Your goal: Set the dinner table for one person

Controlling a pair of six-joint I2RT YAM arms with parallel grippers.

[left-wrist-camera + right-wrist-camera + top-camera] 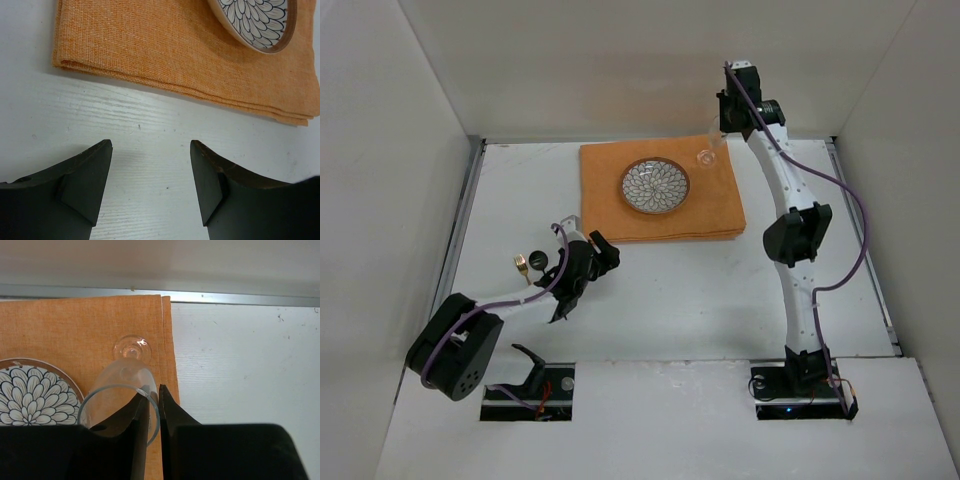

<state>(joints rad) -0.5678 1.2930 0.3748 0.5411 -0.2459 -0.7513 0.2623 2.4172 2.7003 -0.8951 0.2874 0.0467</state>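
A clear stemmed glass [120, 390] is at the far right corner of the orange cloth mat [660, 215]; it also shows in the top view [706, 154]. My right gripper [154, 390] is shut on the glass rim, with one finger inside the bowl and one outside. I cannot tell whether the glass's foot [132, 347] touches the mat. A flower-patterned plate [655, 186] sits on the mat. My left gripper [151, 145] is open and empty, low over the white dinner table [700, 300], just short of the mat's near left corner [62, 62].
A small gold utensil [523, 265] and a dark object [538, 258] lie on the table left of my left arm, partly hidden. White walls close in the table on three sides. A metal rail [160, 292] runs along the back edge.
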